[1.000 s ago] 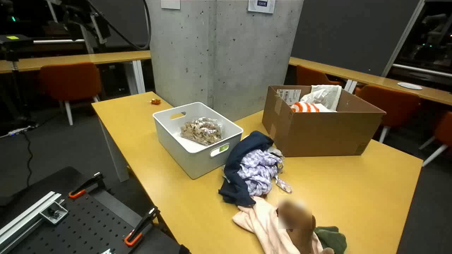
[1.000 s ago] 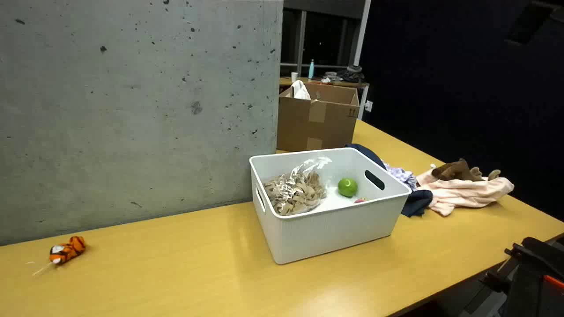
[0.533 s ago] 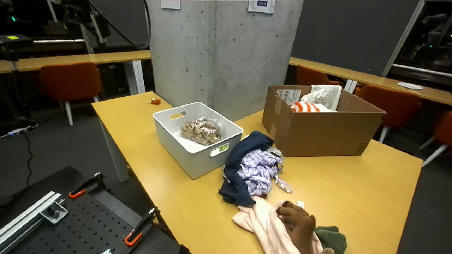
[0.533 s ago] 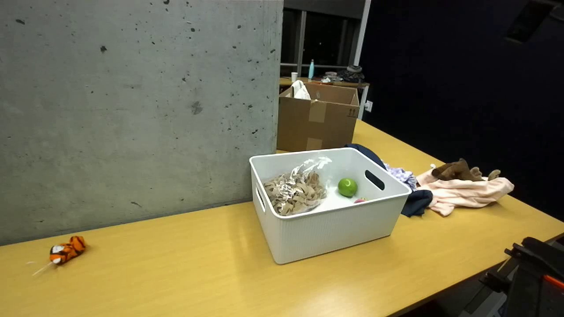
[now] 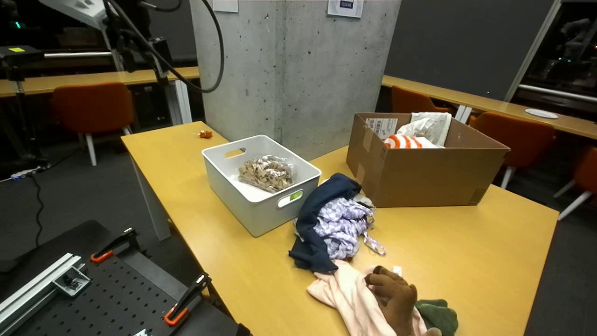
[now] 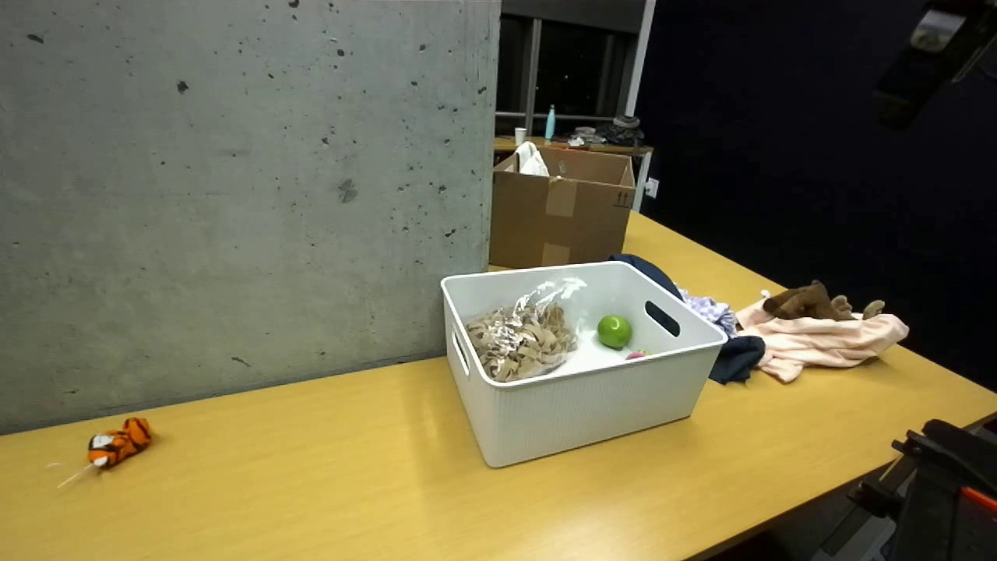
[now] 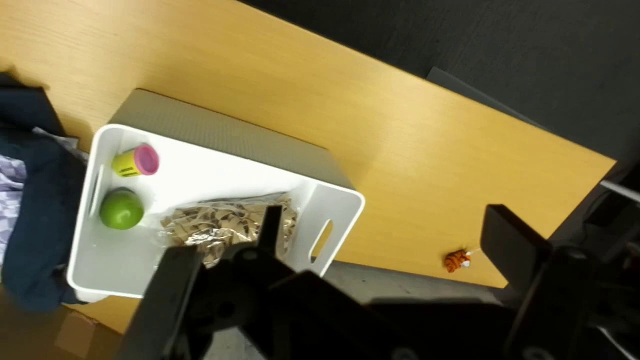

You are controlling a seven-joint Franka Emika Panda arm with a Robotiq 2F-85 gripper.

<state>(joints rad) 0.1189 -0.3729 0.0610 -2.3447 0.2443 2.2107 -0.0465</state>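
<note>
The yellow table [image 6: 311, 483] borders a concrete pillar [image 6: 249, 195]; the orange toy [image 6: 119, 442] is black-striped; the empty claw [image 7: 384, 220] gapes wide.

Gripper [image 5: 145, 71] now sits lower and farther right in an exterior view, black cable [image 5: 222, 51] displaced down and right with it, farther across the concrete column [image 5: 280, 74], more of the pale arm [image 5: 80, 10] showing at upper left.

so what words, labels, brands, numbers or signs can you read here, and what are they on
No word or number reads clearly.
Cardboard box: a sign like two upward arrows.
White label on it: too small.
Yellow tub: dark print, blurred.
Paper on the concrete pillar: too small.
</note>
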